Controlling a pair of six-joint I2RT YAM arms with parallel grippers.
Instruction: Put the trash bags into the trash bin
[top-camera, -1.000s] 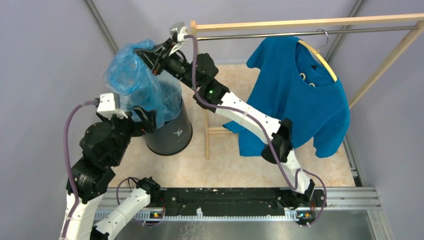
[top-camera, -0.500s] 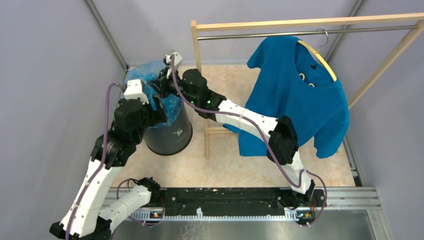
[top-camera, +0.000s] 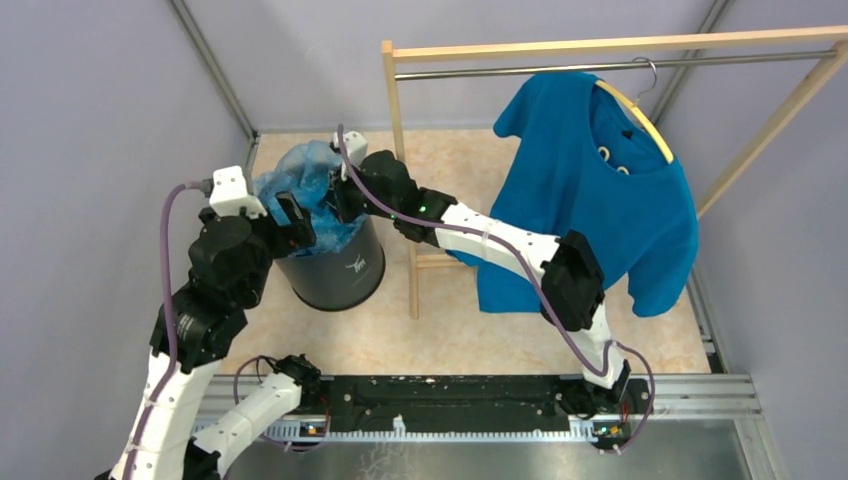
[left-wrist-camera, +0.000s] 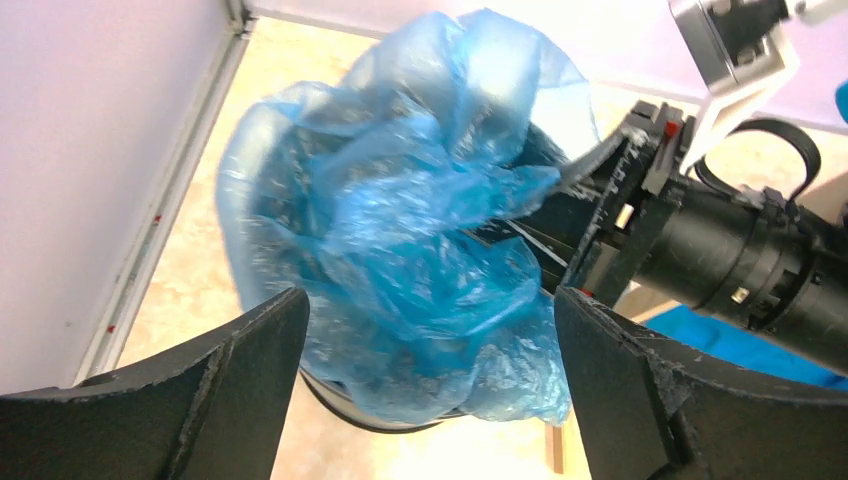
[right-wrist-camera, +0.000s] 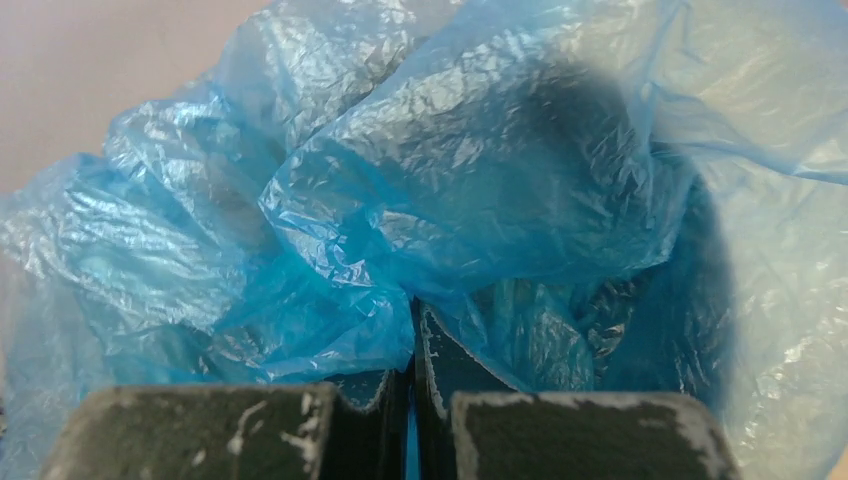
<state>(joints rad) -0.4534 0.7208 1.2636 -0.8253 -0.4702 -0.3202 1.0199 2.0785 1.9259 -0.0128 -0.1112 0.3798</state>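
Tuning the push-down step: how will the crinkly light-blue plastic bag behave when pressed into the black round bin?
Probably floppy: the crinkly light-blue plastic bag lies in loose folds, so a push likely crumples it. It puffs above the black round bin, so it seems light and may spring back. The right gripper pinches a fold; it could slip.

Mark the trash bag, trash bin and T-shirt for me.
trash bag (top-camera: 302, 170): top external view, crumpled plastic over the bin mouth.
trash bin (top-camera: 330, 282): top external view, black side wall.
T-shirt (top-camera: 585, 195): top external view, chest panel.
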